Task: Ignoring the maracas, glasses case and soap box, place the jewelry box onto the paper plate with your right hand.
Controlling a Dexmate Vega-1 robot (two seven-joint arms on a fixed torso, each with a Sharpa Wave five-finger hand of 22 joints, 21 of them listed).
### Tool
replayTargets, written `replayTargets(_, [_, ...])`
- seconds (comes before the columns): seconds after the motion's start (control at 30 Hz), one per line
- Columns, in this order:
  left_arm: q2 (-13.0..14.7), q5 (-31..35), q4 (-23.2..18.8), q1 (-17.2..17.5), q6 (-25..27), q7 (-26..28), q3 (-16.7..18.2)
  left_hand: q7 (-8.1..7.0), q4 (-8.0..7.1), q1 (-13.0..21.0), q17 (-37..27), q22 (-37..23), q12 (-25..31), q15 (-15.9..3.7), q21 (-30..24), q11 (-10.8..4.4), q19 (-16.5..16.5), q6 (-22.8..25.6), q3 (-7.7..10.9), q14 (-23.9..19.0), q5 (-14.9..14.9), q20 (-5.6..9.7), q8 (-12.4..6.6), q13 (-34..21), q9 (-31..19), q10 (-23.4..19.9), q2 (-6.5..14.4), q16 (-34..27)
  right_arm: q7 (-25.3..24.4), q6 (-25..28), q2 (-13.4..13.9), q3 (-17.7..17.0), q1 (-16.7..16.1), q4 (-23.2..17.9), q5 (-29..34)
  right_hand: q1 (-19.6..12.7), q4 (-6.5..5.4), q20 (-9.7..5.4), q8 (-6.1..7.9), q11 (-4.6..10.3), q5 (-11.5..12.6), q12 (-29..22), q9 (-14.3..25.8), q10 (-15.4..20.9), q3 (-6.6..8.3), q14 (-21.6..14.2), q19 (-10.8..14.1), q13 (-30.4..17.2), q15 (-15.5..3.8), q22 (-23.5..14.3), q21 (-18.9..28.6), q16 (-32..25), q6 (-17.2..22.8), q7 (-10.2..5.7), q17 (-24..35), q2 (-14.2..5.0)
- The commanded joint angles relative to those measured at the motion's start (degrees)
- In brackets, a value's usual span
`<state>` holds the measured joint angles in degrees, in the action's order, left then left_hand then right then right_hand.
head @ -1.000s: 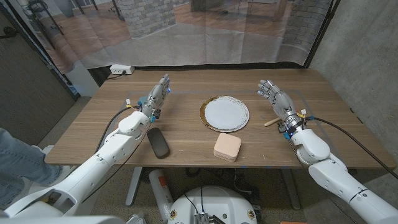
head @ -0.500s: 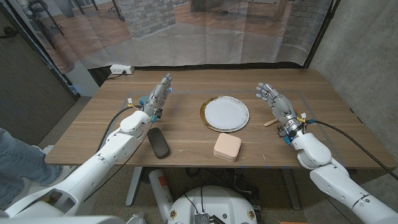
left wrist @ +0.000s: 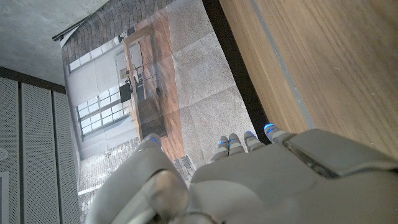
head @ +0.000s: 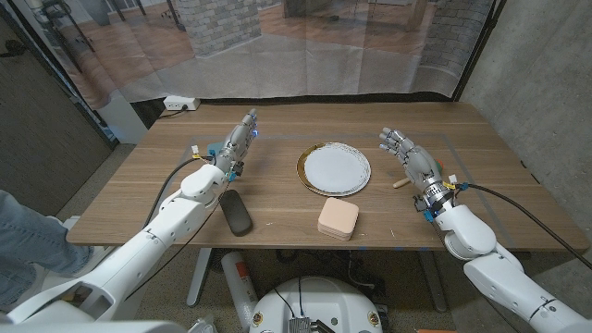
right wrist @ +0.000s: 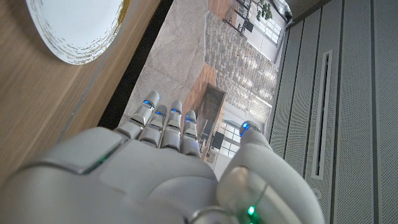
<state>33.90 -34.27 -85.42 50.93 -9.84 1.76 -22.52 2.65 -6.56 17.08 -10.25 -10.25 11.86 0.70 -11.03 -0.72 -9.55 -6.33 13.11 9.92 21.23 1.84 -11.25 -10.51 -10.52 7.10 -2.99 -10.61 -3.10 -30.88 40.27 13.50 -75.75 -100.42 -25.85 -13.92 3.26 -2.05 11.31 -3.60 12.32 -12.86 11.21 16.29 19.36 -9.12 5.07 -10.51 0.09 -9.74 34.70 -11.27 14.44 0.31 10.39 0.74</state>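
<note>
**Right hand poised, jewelry box waiting at the near edge**

Wooden planks make up the counter point(head: 277, 199), which stands before an opaque backdrop sheet with brick and timber flooring printed on it; a power strip point(head: 179, 104) lies beyond the far left corner, and a concrete wall rises past the right edge.

At the middle of the counter sits the paper plate point(head: 334, 169), white with a gold rim and nothing on it, so the target is free to receive a load. Just beside it, toward the near edge, lies the jewelry box point(head: 339, 219), a pale pink rounded-square case, close to the plate but apart from it, judging by the sliver of wood between them.

The right hand point(head: 410, 159) hangs near the right edge with its fingers spread and holding nothing, angled toward the middle; that reads as an approach posture, and the box has not been touched. A wooden stick point(head: 403, 181) pokes out from under it, probably the maracas' handle, though the hand hides the rest.

The left hand point(head: 237, 141) stands on edge near the far left, fingers straight and together, empty, likely parked out of the way. A dark glasses case point(head: 235, 212) lies close to the left forearm, well apart from the box, and should not interfere.
</note>
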Motion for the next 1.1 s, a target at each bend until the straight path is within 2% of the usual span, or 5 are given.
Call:
replayTargets(0.03, [0.5, 0.0, -1.1, 1.3, -0.3, 0.2, 0.2, 0.21, 0.34, 0.6, -0.2, -0.2, 0.1, -0.07, -0.3, 0.17, -3.9, 0.1, -0.1, 2.0, 0.1, 0.59, -0.24, -0.2, -0.1, 0.1, 0.1, -0.2, -1.4, -0.1, 1.0, -0.6, -2.5, -2.5, 3.8, -0.6, 0.4, -0.15, 0.51, 0.06, -0.1, -0.3, 0.0, 0.5, 0.16, -0.6, 0.3, -0.3, -0.1, -0.1, -0.3, -0.2, 0.5, -0.26, 0.2, -0.15])
replayTargets(0.47, [1.2, -0.1, -2.1, 1.8, 0.2, 0.3, 0.5, 0.14, 0.41, 0.7, -0.2, -0.2, 0.1, -0.04, -0.3, 0.07, -4.0, 0.1, -0.2, 1.9, 0.0, 0.45, -0.23, -0.2, -0.1, -0.1, 0.2, -0.2, -1.7, -1.7, 0.7, -0.6, -3.8, -3.9, 6.3, -0.6, 0.51, 0.1, 0.46, -0.04, -0.1, -0.3, 0.0, 0.6, 0.11, -0.6, 0.3, -0.3, -0.08, -0.1, -0.8, -0.2, 0.6, -0.31, 0.2, -0.16])
replayTargets(1.1, [0.8, 0.0, -0.8, 0.8, -0.3, -0.6, 0.2, -0.01, 0.48, 0.9, -0.2, -0.2, 0.1, -0.04, -0.3, -0.09, -4.1, 0.2, -0.39, 1.9, -0.1, 0.36, -0.21, -0.3, -0.1, -0.2, 0.4, -0.2, -3.6, -1.5, 1.1, -1.0, -5.7, -6.5, 12.9, -0.8, 0.71, 0.29, 0.36, 0.12, 0.0, -0.2, 0.0, 0.6, 0.05, -0.5, 0.3, -0.3, -0.19, -0.1, -1.4, 0.0, 0.5, -0.5, 0.2, -0.13])
